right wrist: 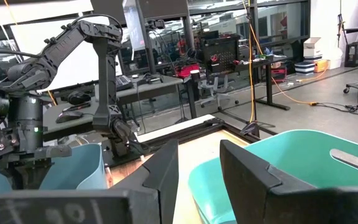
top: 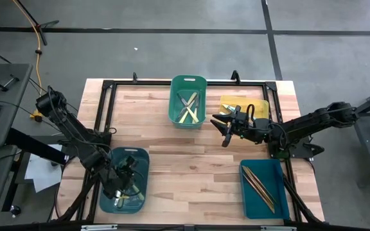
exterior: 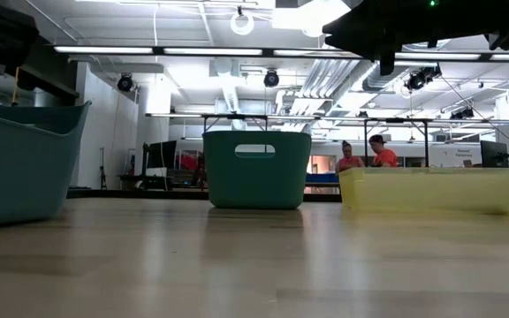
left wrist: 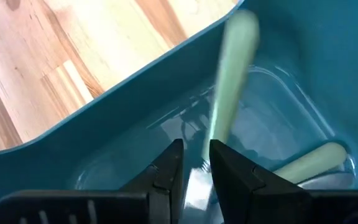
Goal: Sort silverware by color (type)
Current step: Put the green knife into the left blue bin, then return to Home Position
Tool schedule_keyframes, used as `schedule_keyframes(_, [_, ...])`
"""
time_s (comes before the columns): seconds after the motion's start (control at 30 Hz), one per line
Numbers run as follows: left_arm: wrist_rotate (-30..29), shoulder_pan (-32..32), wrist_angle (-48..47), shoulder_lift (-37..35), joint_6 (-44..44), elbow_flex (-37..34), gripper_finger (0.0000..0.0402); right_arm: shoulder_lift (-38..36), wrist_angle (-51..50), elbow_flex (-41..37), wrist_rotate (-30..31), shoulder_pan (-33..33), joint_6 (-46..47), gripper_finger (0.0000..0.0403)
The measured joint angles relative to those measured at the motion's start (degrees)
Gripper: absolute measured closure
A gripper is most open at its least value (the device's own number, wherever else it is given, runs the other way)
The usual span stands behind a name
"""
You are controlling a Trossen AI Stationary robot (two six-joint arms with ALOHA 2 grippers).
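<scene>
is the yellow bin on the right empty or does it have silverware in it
It has silverware in it. In the high view the right end effector and its arm cover much of the yellow bin; the visible part shows a utensil.

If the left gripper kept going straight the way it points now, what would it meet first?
The left gripper points down into the teal bin. Just ahead, in line with the gap between its fingers, is a pale green-handled utensil, blurred; that probably comes first, then the bin floor. Depth is hard to judge.
</scene>
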Motion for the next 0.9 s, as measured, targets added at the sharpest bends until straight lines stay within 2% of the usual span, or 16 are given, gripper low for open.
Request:
schedule_keyframes(0.27, [-1.9,0.0,1.4,0.0,-0.4,0.0,0.0328,0.0,0.0,0.0,0.0,0.0,0.0,0.0288])
schedule_keyframes(0.4, [-10.3,1.4,6.7,0.0,-1.5,0.0,0.0328,0.0,0.0,0.0,0.0,0.0,0.1,0.0288])
schedule_keyframes(0.53, [-20.0,5.2,10.5,0.0,-0.1,0.0,0.0328,0.0,0.0,0.0,0.1,0.0,0.1,0.0288])
schedule_keyframes(0.63, [-22.3,9.9,12.7,0.0,5.8,0.0,0.0337,0.0,0.0,0.0,0.3,0.0,0.1,0.0288])
schedule_keyframes(0.7, [-22.0,13.8,16.4,0.0,9.9,0.0,0.0351,0.0,0.0,0.0,0.3,0.0,0.1,0.0288])
schedule_keyframes(0.77, [-19.2,18.1,21.4,0.0,15.4,0.0,0.0369,0.0,0.0,0.0,0.3,0.0,0.1,0.0288])
schedule_keyframes(0.9, [-6.2,27.7,36.1,-0.6,25.5,-0.7,0.0398,0.0,0.0,0.0,0.2,0.0,0.1,0.0288])
